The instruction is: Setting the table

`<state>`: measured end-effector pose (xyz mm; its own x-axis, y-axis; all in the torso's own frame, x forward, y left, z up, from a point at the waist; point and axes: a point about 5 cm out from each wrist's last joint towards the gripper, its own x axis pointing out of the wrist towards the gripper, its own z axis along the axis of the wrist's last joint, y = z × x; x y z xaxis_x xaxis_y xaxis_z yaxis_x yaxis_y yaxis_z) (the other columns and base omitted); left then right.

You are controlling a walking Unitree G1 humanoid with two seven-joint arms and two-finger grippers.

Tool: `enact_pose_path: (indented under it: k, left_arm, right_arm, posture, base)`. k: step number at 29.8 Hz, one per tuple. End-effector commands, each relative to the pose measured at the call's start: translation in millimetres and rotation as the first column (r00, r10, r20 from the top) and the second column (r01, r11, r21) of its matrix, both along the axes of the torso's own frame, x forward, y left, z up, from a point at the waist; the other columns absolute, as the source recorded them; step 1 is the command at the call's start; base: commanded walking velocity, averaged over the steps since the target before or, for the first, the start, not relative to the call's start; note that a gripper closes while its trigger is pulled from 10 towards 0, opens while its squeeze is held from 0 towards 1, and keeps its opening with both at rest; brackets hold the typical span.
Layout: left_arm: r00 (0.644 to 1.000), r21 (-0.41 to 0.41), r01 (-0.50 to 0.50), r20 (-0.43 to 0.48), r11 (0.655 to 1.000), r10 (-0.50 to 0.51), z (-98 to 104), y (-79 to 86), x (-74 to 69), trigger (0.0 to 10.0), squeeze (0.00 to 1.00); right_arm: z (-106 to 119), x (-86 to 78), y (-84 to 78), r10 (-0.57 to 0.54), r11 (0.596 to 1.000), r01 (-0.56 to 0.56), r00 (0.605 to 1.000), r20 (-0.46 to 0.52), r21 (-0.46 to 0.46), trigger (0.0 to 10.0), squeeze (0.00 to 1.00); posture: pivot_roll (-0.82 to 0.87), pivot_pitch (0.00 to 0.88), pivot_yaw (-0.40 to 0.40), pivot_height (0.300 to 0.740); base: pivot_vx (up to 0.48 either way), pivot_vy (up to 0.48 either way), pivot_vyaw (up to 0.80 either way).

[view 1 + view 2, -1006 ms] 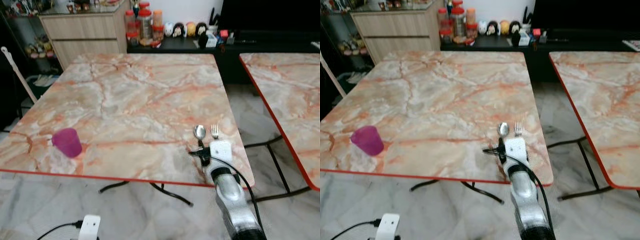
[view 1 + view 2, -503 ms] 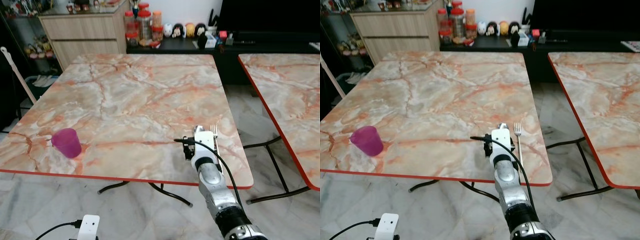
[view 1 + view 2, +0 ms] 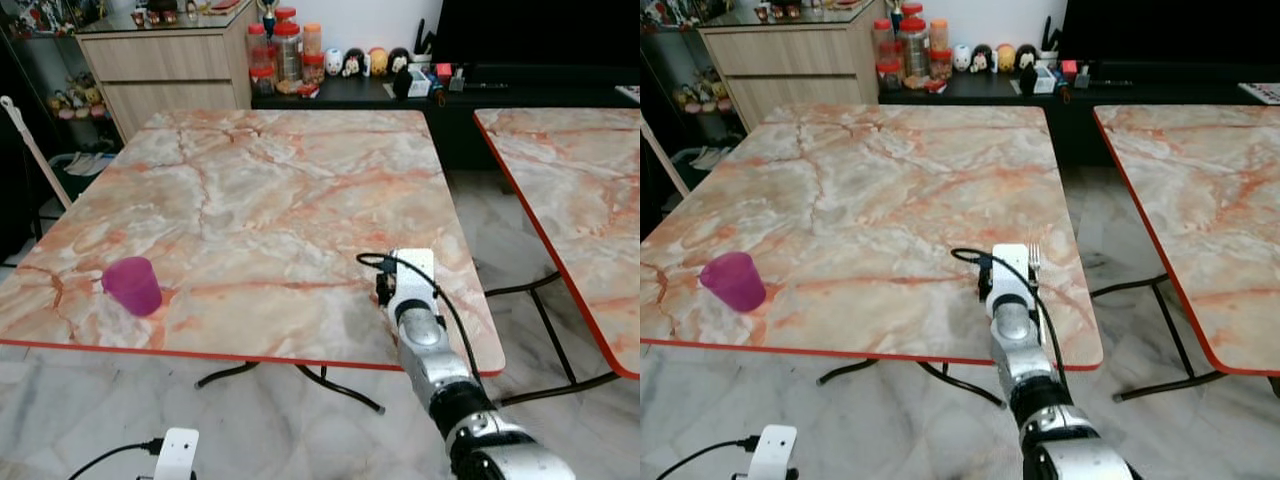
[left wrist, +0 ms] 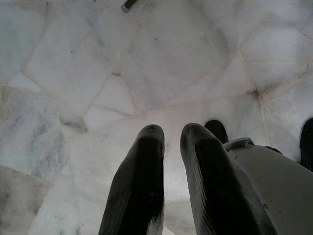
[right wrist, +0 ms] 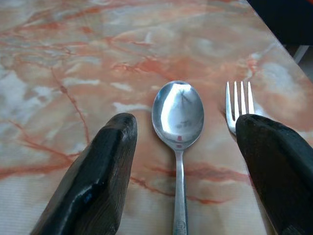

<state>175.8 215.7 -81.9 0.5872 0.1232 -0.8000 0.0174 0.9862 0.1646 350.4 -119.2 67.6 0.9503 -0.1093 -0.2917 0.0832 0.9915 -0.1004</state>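
A silver spoon (image 5: 178,115) lies flat on the marble table (image 3: 260,180), near its front right corner. A silver fork (image 5: 237,105) lies just right of it; its tines (image 3: 1034,252) peek out beside the wrist in the right eye view. My right gripper (image 5: 188,122) hovers low over the table, open, one finger on each side of the spoon's bowl and not touching it. One black finger (image 5: 274,156) covers part of the fork. The right wrist (image 3: 410,280) hides the spoon in the eye views. A pink cup (image 3: 132,285) stands at the front left. My left gripper (image 4: 172,134) hangs over the floor, shut.
A second marble table (image 3: 580,180) stands to the right, across a gap of tiled floor. Behind the table are a wooden cabinet (image 3: 170,60) and a dark shelf with jars (image 3: 285,50) and figurines. The table's red front edge (image 3: 250,358) is close to me.
My right arm has pushed forward over the cutlery, so the wrist now covers the spoon in the eye views. The cup, spoon and fork have not moved.
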Motion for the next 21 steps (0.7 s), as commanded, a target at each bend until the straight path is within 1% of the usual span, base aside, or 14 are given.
enact_pose_path:
  k: [1, 4, 16, 17, 18, 19, 20, 21]
  left_arm:
    - [1.0, 0.014, 0.01, -0.009, 1.0, -0.01, -0.3, 3.6, -2.2, 10.0, 0.0]
    - [1.0, 0.018, 0.009, -0.01, 1.0, -0.009, 0.0, 5.1, -2.3, 10.0, 0.0]
    - [1.0, 0.019, 0.006, -0.017, 1.0, -0.006, -1.0, 5.0, -4.1, 10.0, 0.0]
    - [1.0, 0.019, 0.007, -0.018, 1.0, -0.006, -1.1, 5.0, -4.4, 10.0, 0.0]
    - [1.0, 0.019, 0.007, -0.018, 1.0, -0.006, -1.1, 5.0, -4.4, 10.0, 0.0]
    - [1.0, 0.019, 0.007, -0.019, 1.0, -0.007, -1.1, 5.0, -4.5, 10.0, 0.0]
    - [1.0, 0.02, 0.009, -0.021, 1.0, -0.008, -1.3, 5.0, -4.8, 10.0, 0.0]
    - [1.0, 0.02, 0.01, -0.022, 1.0, -0.009, -1.4, 4.9, -4.8, 10.0, 0.0]
  right_arm:
    - [-0.7, 1.1, 0.3, -0.013, 1.0, 0.014, 1.0, -0.022, 0.012, 10.0, 0.0]
    - [-8.2, -1.0, -0.5, -0.014, 1.0, 0.015, 0.996, -0.083, 0.011, 10.0, 0.0]
    - [-17.1, -5.5, -0.2, -0.018, 0.999, 0.022, 0.992, -0.122, 0.024, 10.0, 0.0]
    - [-17.9, -5.9, -0.9, -0.022, 0.999, 0.025, 0.992, -0.128, 0.024, 8.9, 0.0]
    - [-17.9, -5.9, -0.9, -0.022, 0.999, 0.025, 0.992, -0.128, 0.024, 8.9, 0.0]
    - [-18.1, -6.0, -1.2, -0.024, 0.999, 0.027, 0.991, -0.129, 0.025, 4.9, 0.0]
    - [-19.1, -6.4, -2.5, -0.029, 0.999, 0.033, 0.99, -0.136, 0.026, 2.7, 0.0]
    - [-19.5, -6.5, -2.9, -0.03, 0.999, 0.034, 0.99, -0.139, 0.025, 2.2, 0.0]
  posture:
    - [0.04, 0.0, 0.031, 0.74]
    - [0.05, 0.0, 0.03, 0.74]
    - [0.05, 0.0, 0.031, 0.74]
    - [0.05, 0.0, 0.031, 0.74]
    - [0.05, 0.0, 0.031, 0.74]
    - [0.05, 0.0, 0.031, 0.74]
    - [0.05, 0.0, 0.032, 0.74]
    - [0.05, 0.0, 0.032, 0.74]
  base:
    - [0.0, 0.0, 0.0]
    - [0.0, 0.0, 0.0]
    - [0.0, 0.0, 0.0]
    - [0.0, 0.0, 0.0]
    - [0.0, 0.0, 0.0]
    - [0.0, 0.0, 0.0]
    - [0.0, 0.0, 0.0]
    - [0.0, 0.0, 0.0]
